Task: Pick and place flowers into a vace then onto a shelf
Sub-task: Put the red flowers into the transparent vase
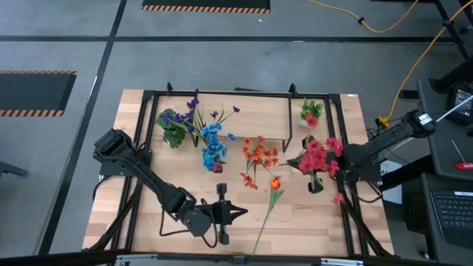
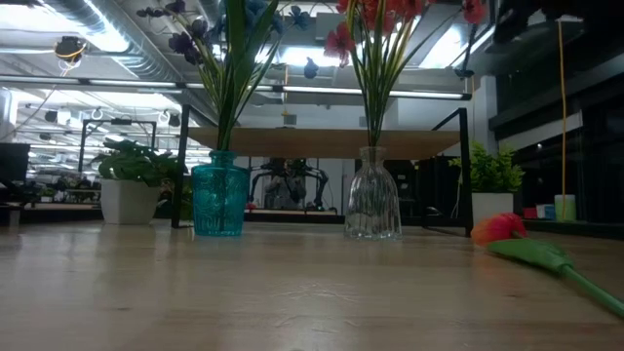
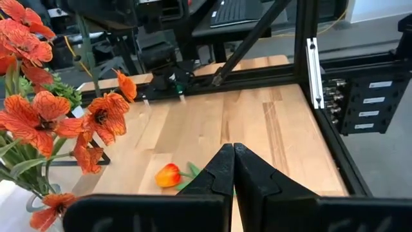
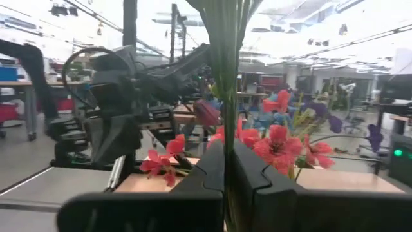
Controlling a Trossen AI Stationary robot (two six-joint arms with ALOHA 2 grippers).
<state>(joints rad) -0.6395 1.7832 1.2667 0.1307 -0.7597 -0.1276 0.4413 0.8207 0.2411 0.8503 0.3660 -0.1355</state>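
The right gripper [image 4: 225, 164] is clamped on the green stems of the red spray [image 1: 318, 157] at the table's right side, held upright, apparently so the stems can drop into a vase. The left gripper [image 1: 240, 213] is clenched on nothing near the front edge, beside the orange bud [image 1: 276, 182] lying flat on the table [image 1: 332, 222]. The blue vase [image 2: 218, 200] and clear vase [image 2: 372, 195] already hold sprays; the shelf [image 2: 409, 142] behind them and two potted plants [image 1: 311, 112] crowd the route.
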